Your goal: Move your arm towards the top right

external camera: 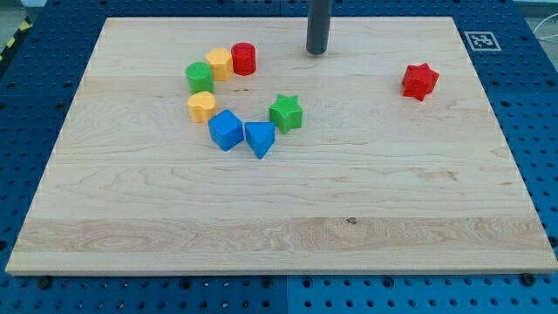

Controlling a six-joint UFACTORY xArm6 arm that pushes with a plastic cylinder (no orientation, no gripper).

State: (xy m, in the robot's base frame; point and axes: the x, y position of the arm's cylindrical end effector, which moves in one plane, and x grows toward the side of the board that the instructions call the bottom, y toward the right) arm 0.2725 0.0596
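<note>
blocks sit in a loose ring at the board's (488, 218) upper left: red cylinder (243, 58), yellow block (219, 64), green cylinder (200, 77), yellow heart (201, 106), blue cube (226, 130), blue triangle (260, 139), green star (285, 113). the red star (419, 81) lies well apart, right. the arm's tip (316, 51), a dark rod with no fingers to open or close, stands near the top edge, clear of all blocks, so its path to the top right looks free.

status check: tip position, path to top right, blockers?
My tip sits near the board's top edge, right of the red cylinder. Red star lies far to the view's right, lower than the tip. Nothing stands between tip and top right corner.
</note>
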